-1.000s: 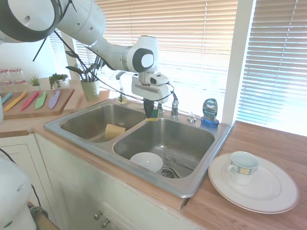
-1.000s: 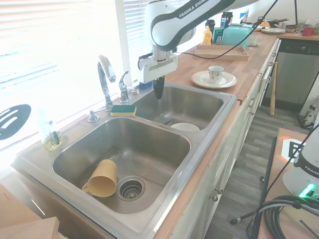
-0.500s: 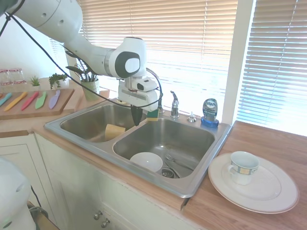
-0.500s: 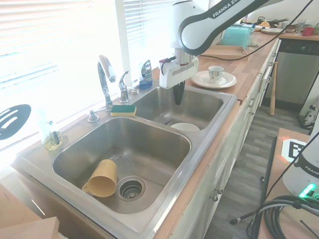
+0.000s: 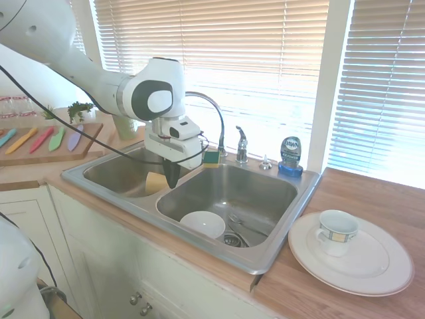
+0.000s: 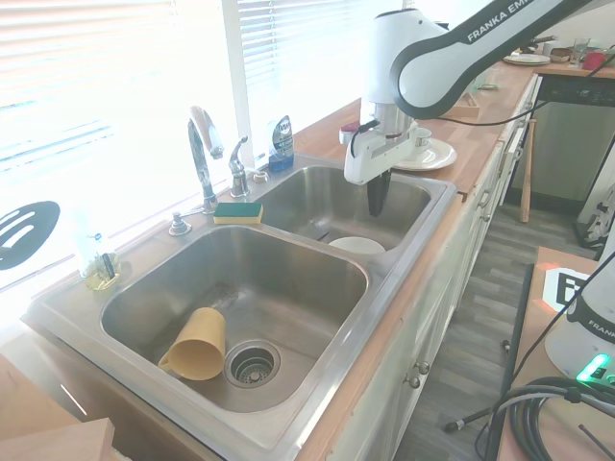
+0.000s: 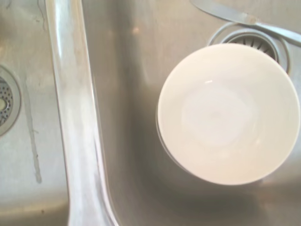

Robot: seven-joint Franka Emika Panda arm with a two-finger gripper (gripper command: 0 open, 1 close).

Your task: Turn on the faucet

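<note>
**Faucet untouched, gripper well off target**

Gripper (image 5: 172, 178) hangs pointing down over the sink's divider, centre-left of the first ext. view; in the second ext. view it (image 6: 377, 200) sits upper right of centre, above the right-hand basin. Fingers look pressed together w/ nothing between them, i.e. closed and empty.

Faucet (image 5: 211, 111), chrome gooseneck, stands at the sink's back rim, just right of the arm in the first ext. view; in the second it (image 6: 203, 154) is left of centre, near the window. Its small lever handle (image 6: 237, 164) is just right of the spout there. No water visible from the spout in either ext. view, so judging the tap is off. Gripper and lever are well apart.

Wrist view shows the divider ridge, a white bowl (image 7: 229, 113) in the basin, w/ a drain partly behind it, a knife and the other basin's drain; no faucet in it.

Progress: approx nil as far as visible. Left to do: get the gripper to the lever, make contact, move it until water runs.

Also around: green-yellow sponge (image 6: 238, 211) on the rim by the faucet base, tan cup (image 6: 195, 343) lying in the other basin.
</note>
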